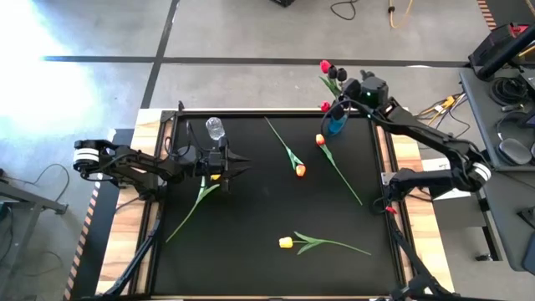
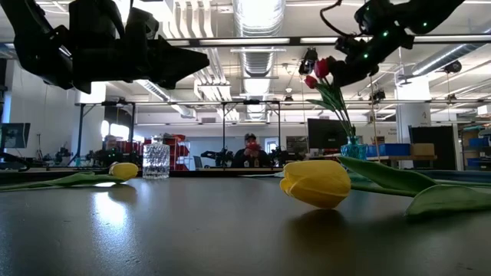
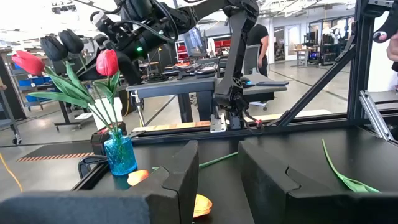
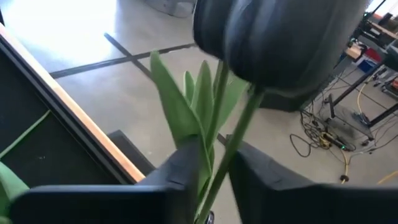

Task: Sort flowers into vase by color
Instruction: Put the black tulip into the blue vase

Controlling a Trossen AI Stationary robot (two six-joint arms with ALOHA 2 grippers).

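We take the blue vase (image 1: 336,125) at the far right corner of the black mat (image 1: 251,251) as our landmark. Our right gripper (image 1: 355,90) hangs just above and beside that vase, among the red tulips (image 1: 328,68) already standing in it, and in the right wrist view its fingers (image 4: 180,171) are closed on a green stem (image 4: 239,143) that runs up between them to a dark tulip head (image 4: 280,37). That stem stands close to upright, its long axis passing through the jaws with the head above them, so we judge the coming move turns on keeping the stem's lower end over the vase mouth; the mouth itself we cannot see from the wrist. Well apart from the vase, across the mat near a clear glass vase (image 1: 215,128), our left gripper (image 1: 230,165) waits with its fingers (image 3: 180,174) held somewhat apart and nothing between them, a yellow tulip (image 1: 201,194) lying just beside it. Between the two vases lie two orange tulips (image 1: 300,170), stems slanting away from the blue vase, and another yellow tulip (image 1: 286,242) lies at the near edge, farthest from it. For the blue vase the right arm is plainly nearer.
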